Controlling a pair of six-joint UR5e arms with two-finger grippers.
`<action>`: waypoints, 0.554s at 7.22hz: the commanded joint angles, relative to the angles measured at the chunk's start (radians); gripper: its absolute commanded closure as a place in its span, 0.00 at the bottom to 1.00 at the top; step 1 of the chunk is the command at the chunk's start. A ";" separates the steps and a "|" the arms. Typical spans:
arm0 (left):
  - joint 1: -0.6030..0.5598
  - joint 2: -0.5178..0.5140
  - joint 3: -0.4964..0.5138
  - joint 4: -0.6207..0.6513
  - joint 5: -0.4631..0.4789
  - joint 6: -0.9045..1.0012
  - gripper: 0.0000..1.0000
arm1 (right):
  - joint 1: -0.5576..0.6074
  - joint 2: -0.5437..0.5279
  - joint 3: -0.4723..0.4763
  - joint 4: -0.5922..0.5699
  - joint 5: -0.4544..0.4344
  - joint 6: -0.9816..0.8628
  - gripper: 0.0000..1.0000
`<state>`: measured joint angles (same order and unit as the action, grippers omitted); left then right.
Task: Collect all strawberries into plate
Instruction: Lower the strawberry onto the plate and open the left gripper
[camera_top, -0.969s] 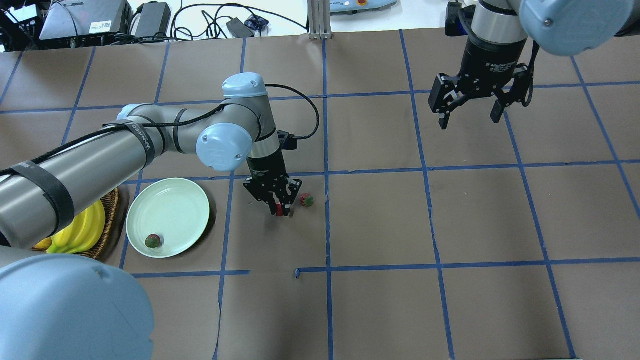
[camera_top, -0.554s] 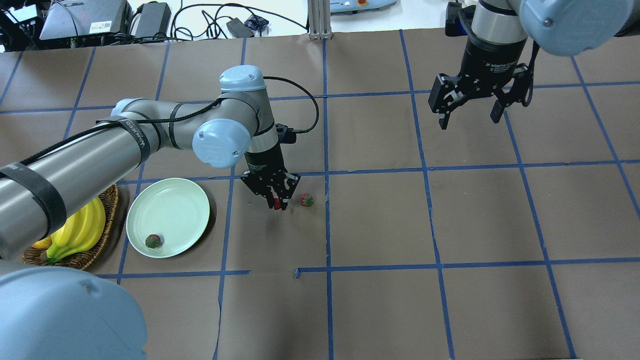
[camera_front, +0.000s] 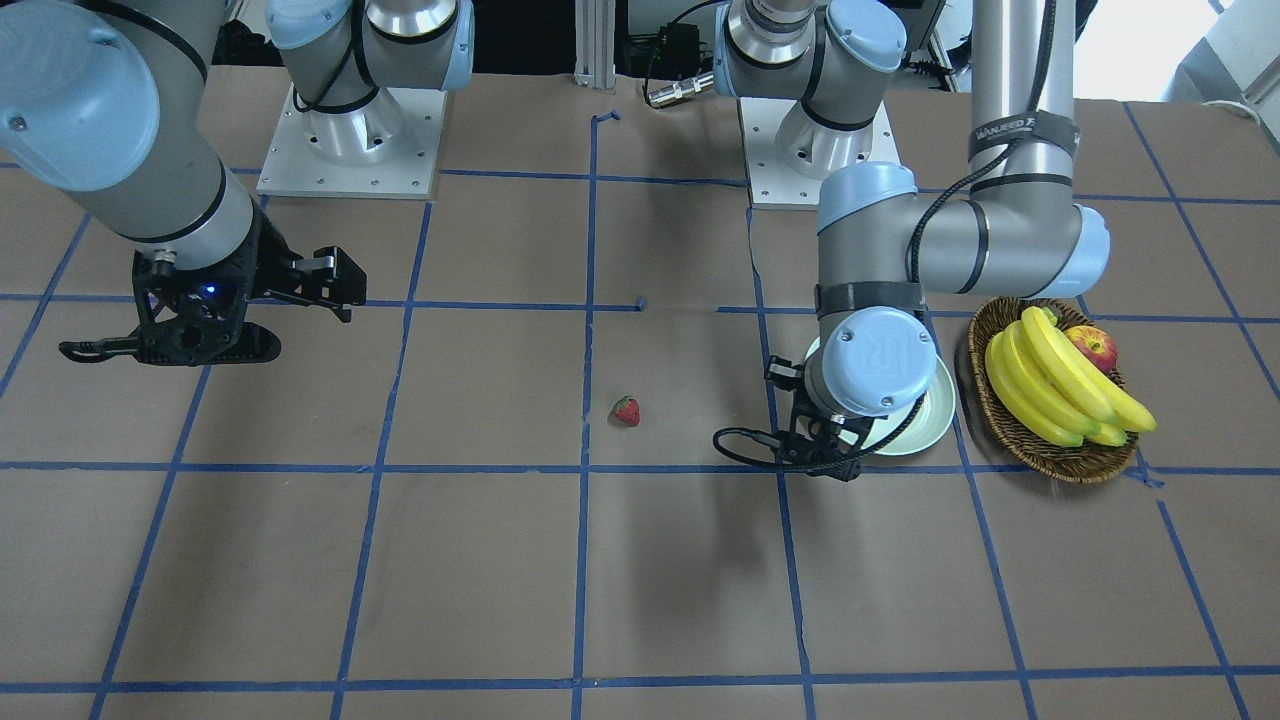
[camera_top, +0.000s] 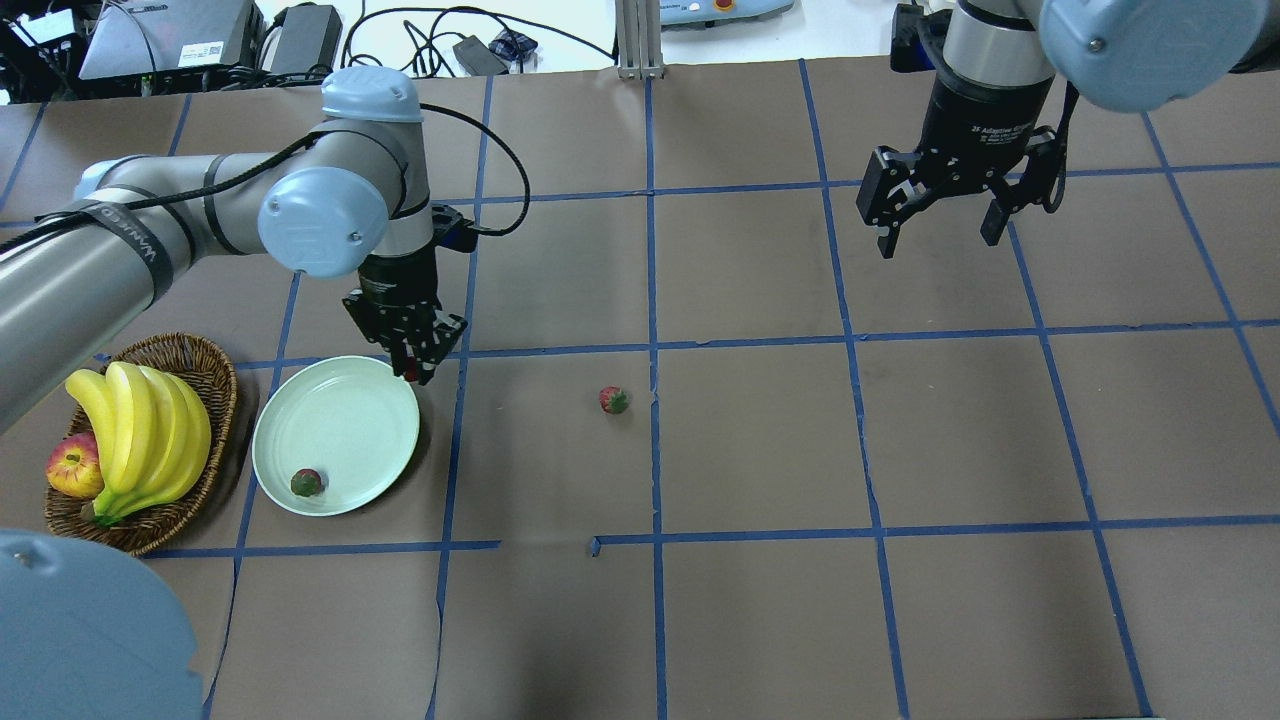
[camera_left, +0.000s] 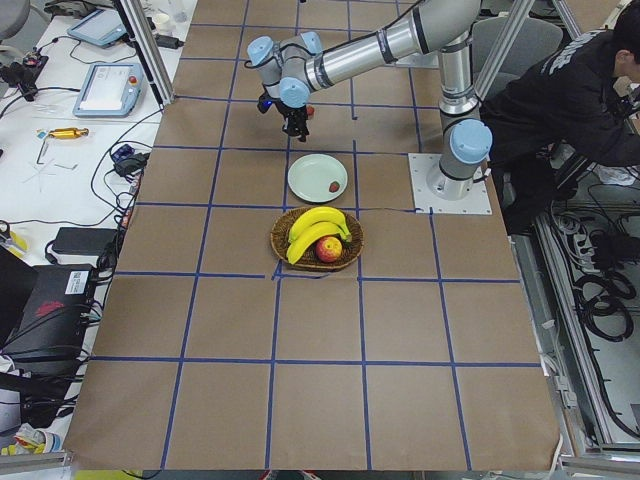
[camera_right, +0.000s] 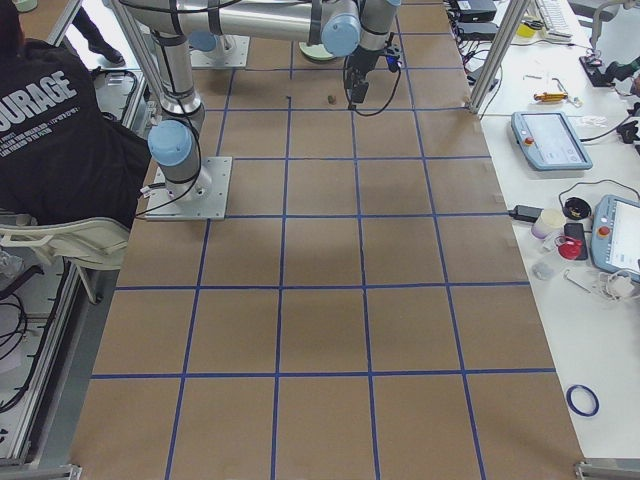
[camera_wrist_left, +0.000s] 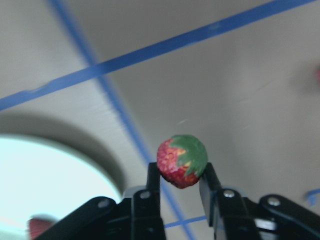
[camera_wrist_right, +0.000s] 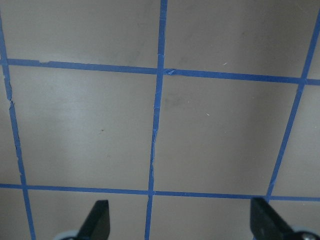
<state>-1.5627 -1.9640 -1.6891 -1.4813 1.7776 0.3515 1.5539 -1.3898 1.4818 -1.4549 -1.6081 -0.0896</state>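
Desk (camera_top: 760, 600): brown paper with a blue tape grid.
Left arm reaches in from the left edge. The left gripper (camera_top: 411, 368) hangs just over the far rim of the plate, on the side toward desk centre. Jaws narrow, pinching a strawberry (camera_wrist_left: 182, 161) between the fingertips, green cap facing the wrist cam. In that view the berry sits above bare paper right beside the plate rim.
Right arm is up near the far right corner. The right gripper (camera_top: 938, 243) is raised off the desk, jaws spread wide, nothing between them.
Wicker basket (camera_top: 215, 365) is at the left edge, near side, holding bananas (camera_top: 140, 440) and an apple (camera_top: 72, 466).
Plate (camera_top: 335, 437) is just beside the basket, toward desk centre.
Second strawberry (camera_top: 306, 483) lies in the plate, close to its near rim.
Third strawberry (camera_top: 613, 400) lies on bare paper about mid-desk, well apart from the plate and both grippers.
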 joint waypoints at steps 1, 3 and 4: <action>0.117 -0.016 -0.070 -0.002 0.114 0.117 1.00 | 0.000 0.000 0.000 0.001 0.001 0.001 0.00; 0.127 -0.016 -0.078 -0.004 0.095 0.093 0.11 | 0.000 0.001 0.000 0.001 0.001 0.004 0.00; 0.124 -0.004 -0.075 -0.013 0.094 0.090 0.07 | 0.000 0.002 0.000 0.001 0.001 0.004 0.00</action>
<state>-1.4404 -1.9782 -1.7639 -1.4867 1.8745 0.4459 1.5539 -1.3888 1.4818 -1.4542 -1.6076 -0.0866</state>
